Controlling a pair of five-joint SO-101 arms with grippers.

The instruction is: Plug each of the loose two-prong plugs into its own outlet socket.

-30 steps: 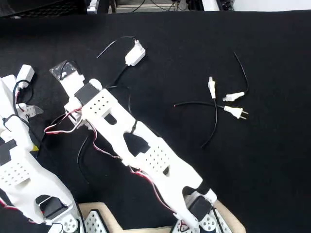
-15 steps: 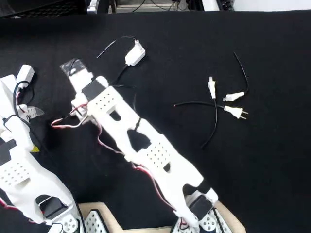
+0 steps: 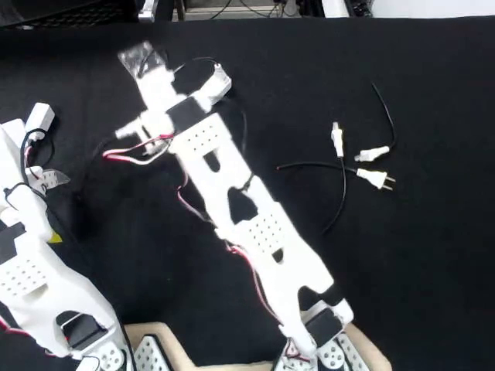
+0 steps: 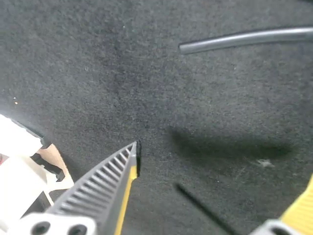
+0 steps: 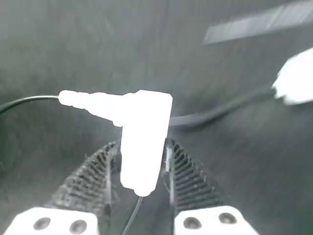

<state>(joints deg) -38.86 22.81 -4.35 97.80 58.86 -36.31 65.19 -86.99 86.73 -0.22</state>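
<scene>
The right gripper (image 5: pixel 142 147) was clamped on a white plug (image 5: pixel 144 117), held near the far left edge of the table (image 3: pixel 433 255), with an outlet socket (image 3: pixel 216 85) just beside that arm. The left gripper (image 4: pixel 225 169) stood wide open above bare cloth. Three loose plugs (image 3: pixel 375 179) lay close together on the open right side.

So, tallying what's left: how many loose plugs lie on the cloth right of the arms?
3, in one cluster: the leftmost plug, the middle plug, and the pronged plug nearest the robot. More may be hidden under the right arm.
</scene>
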